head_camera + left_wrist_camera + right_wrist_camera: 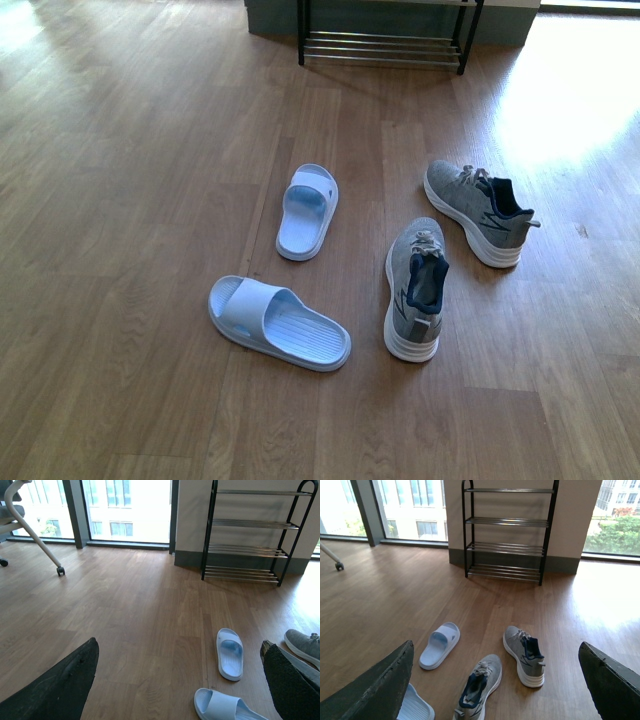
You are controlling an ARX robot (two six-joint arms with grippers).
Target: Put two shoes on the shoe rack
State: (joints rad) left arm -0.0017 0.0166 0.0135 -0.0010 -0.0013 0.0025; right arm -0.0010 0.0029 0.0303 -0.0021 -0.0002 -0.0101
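- The left gripper is seen in its wrist view with the jaws spread wide. Nothing is held between them and nothing is touched; the wooden floor and the two pale blue slides show in the gap.
- The right gripper is likewise shown with the jaws set far apart. Nothing is pinched, and both sneakers are seen on the floor beyond them.
- Nearest in the front view, a pale blue slide is laid flat on the floor, left of centre, with its length running from left to right.
- Just to its right, the nearer sneaker is placed with its heel near and its toe pointing away; its navy lining and dark side mark are visible.
- Farther off and to the left, a second pale blue slide is laid pointing away.
- To the right of that, the farther sneaker is set upright on its white sole, toe to the far left and heel to the near right. It is close to the nearer sneaker, but no contact is seen.
- At the far edge, the shoe rack is stood against a wall, well apart from both sneakers.
- Left of the rack, windows are seen, and a wheeled chair is parked at the far left.
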